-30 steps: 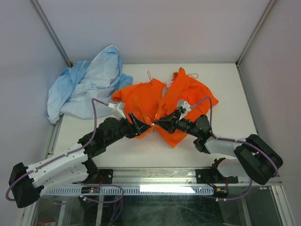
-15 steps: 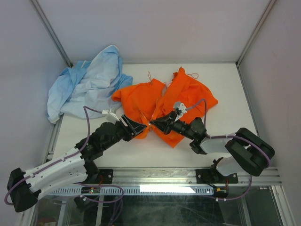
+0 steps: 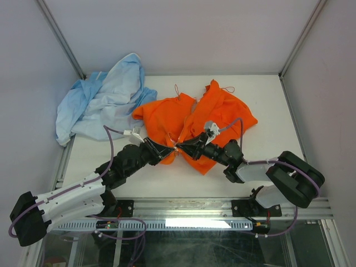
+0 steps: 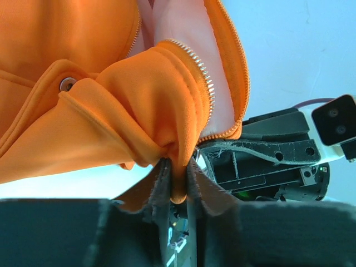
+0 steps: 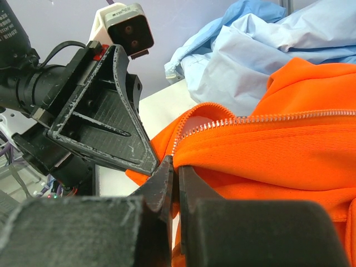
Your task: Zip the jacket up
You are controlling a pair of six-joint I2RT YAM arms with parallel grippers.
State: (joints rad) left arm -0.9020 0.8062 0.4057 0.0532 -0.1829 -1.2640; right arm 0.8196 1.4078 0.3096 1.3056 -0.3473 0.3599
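White table (image 3: 278, 147), pale walls (image 3: 183, 33), jacket (image 3: 222, 111) pinched by left gripper (image 3: 171, 149), right gripper (image 3: 181, 147).

The jacket (image 4: 144, 94) fold vanishes between the fingers of the left hand (image 4: 178, 169), so how deep it goes cannot be told. The right hand (image 5: 173, 167) covers the zipper (image 5: 261, 118) end at its fingertips. Behind that hand, the light blue cloth (image 5: 267, 50) runs off the top edge.

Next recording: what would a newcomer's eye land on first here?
The bright orange jacket lies crumpled at the centre of the top view, its zipper open over pink lining. The left gripper and right gripper meet tip to tip at its near hem, each pinching fabric. A light blue garment is heaped at the far-left corner.
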